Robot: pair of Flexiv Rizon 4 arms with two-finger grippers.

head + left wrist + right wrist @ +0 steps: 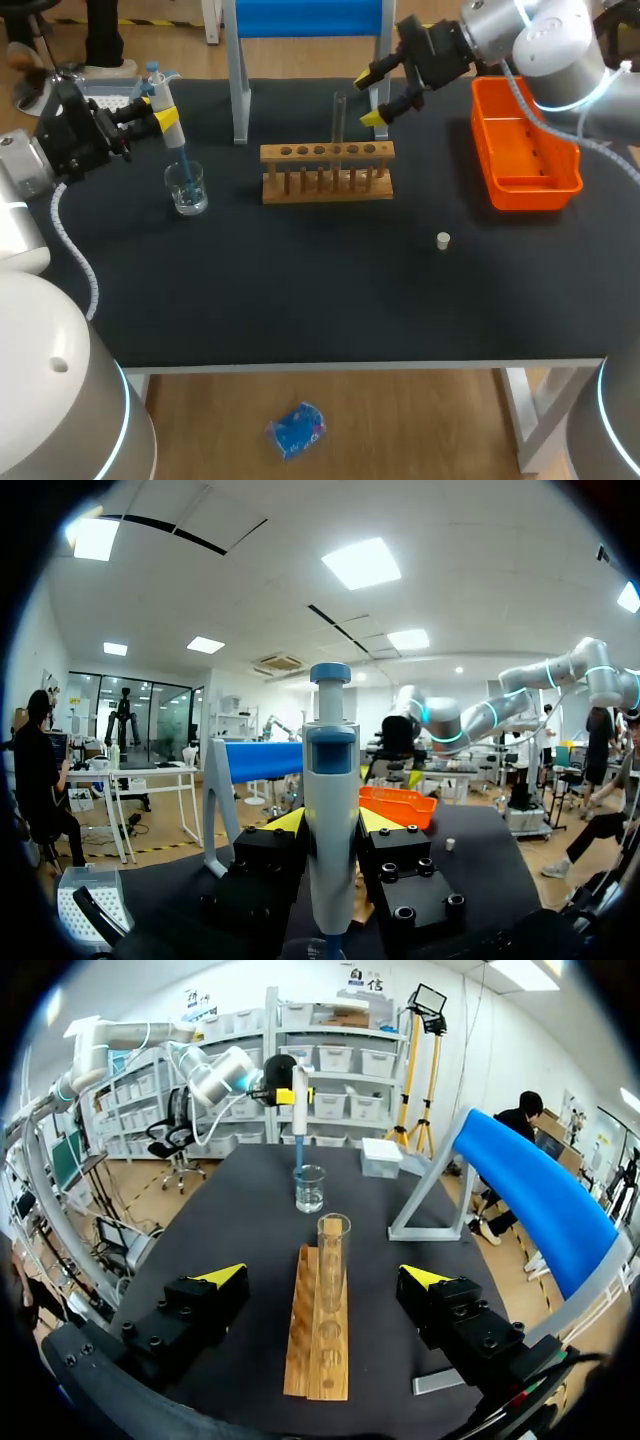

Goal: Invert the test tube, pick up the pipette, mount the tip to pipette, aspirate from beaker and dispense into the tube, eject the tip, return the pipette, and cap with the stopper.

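Observation:
My left gripper (160,108) is shut on the white and blue pipette (163,100), held upright. Its blue tip (184,165) reaches down into the glass beaker (187,188) of clear liquid. From the left wrist, the pipette (331,810) stands between the yellow-tipped fingers. A glass test tube (339,120) stands mouth up in the wooden rack (327,170). My right gripper (370,98) hangs open just right of the tube's top. Seen from the right wrist, the tube (333,1250) stands between the wide-apart fingers without touching them. A small white stopper (443,240) lies on the mat, right of the rack.
An orange bin (525,150) sits at the right edge of the table. The white tip box (110,95) is at the back left, behind my left gripper. A blue-topped pipette stand (300,20) rises at the back, its legs behind the rack.

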